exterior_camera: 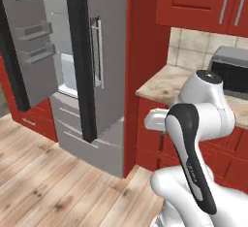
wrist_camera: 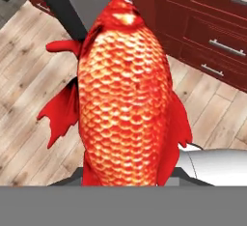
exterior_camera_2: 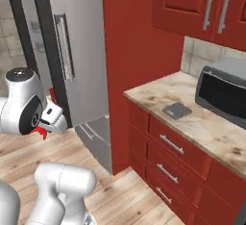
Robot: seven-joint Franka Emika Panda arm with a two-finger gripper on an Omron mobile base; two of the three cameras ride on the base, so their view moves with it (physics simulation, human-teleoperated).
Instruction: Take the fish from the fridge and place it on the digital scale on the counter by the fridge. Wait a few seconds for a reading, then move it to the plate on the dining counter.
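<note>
- The fish (wrist_camera: 126, 99) is clamped in the closed gripper (exterior_camera_2: 46, 123), held in the air beside the fridge (exterior_camera: 99, 66).
- It is best carried level to the digital scale (exterior_camera_2: 177, 110) on the counter (exterior_camera_2: 158, 92) and lowered flat onto the pad.

Red-orange fish (wrist_camera: 125, 99) upright, held above wood floor (wrist_camera: 29, 65).
</note>
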